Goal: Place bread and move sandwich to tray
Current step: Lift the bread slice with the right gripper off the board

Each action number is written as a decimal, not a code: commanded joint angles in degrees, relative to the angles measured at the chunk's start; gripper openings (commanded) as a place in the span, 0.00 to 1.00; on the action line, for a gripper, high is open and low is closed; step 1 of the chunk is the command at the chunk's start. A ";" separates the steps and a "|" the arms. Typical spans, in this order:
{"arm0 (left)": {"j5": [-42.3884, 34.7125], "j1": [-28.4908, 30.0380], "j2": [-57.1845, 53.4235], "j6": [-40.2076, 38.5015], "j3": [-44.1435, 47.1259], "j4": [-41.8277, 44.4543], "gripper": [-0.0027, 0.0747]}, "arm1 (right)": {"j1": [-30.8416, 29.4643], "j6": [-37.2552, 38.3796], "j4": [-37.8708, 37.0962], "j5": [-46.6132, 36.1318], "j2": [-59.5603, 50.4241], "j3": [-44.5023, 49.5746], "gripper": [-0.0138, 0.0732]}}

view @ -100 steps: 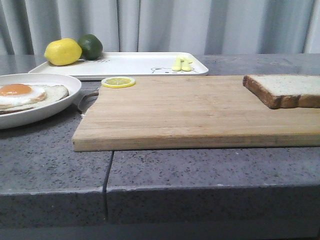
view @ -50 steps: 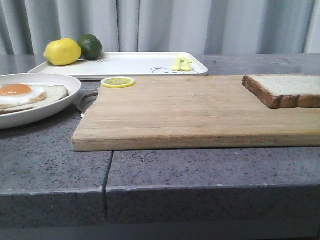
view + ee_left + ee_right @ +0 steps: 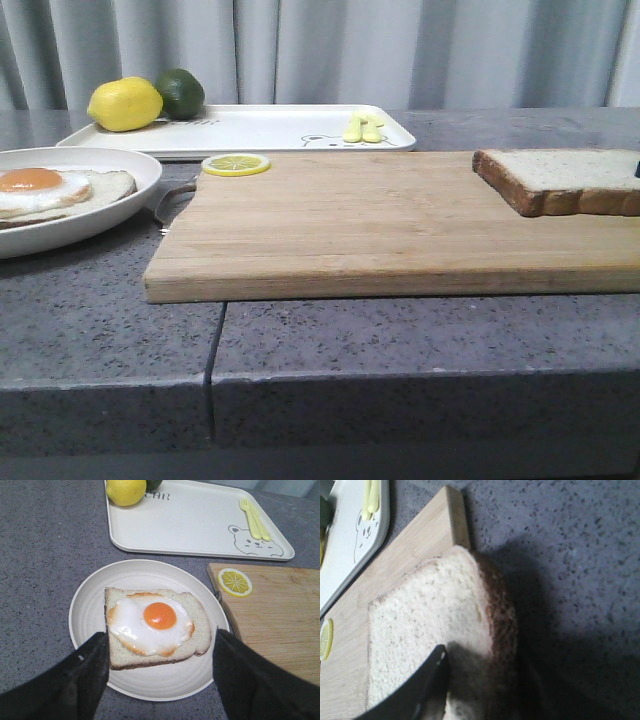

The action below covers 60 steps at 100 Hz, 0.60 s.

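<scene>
Square slice of pale sandwich bread with dark brown crust [image 3: 560, 180]: lying at the right end of a long bamboo cutting board [image 3: 370, 225], near the far right corner, one edge apparently tipped up slightly off the wood. Right gripper [image 3: 427, 690]: black fingers at the slice's edge in the wrist view; whether they have closed on the bread cannot be told. Open-faced sandwich [image 3: 152, 625]: bread slice bearing a fried egg with orange yolk, centred on a round shallow white plate [image 3: 85, 605], resting on the grey speckled stone counter [image 3: 110, 320] just left of the board. Left gripper [image 3: 157, 677]: black fingers spread wide apart, holding nothing, poised above the near rim of the plate, straddling the sandwich, seemingly staged for a later lift. Flat white rectangular tray with bear drawing [image 3: 260, 128]: at the back of the counter, beyond board and plate; bearing a yellow lemon [image 3: 125, 103], a dark green avocado [image 3: 181, 92] and small pale yellow cutlery [image 3: 362, 127]. Yellow lemon slice [image 3: 236, 164]: lying on the board's far left corner. Judged stage: early, bread not yet set on the egg, plate not yet moved to the tray.
</scene>
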 commanded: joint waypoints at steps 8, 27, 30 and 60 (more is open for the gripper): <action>-3.51 0.18 0.31 -0.34 -2.04 -1.35 0.58 | 0.03 -0.58 0.61 0.38 -1.15 -1.01 0.21; -3.51 0.18 0.31 -0.34 -2.04 -1.35 0.58 | 0.03 -0.58 0.61 0.29 -2.10 -1.42 0.09; -3.51 0.18 0.31 -0.34 -2.04 -1.35 0.58 | 0.03 -0.58 0.61 0.42 -2.62 -1.65 0.09; -3.51 0.18 0.31 -0.34 -2.04 -1.35 0.58 | 0.57 6.47 0.73 3.88 -12.66 -8.71 0.09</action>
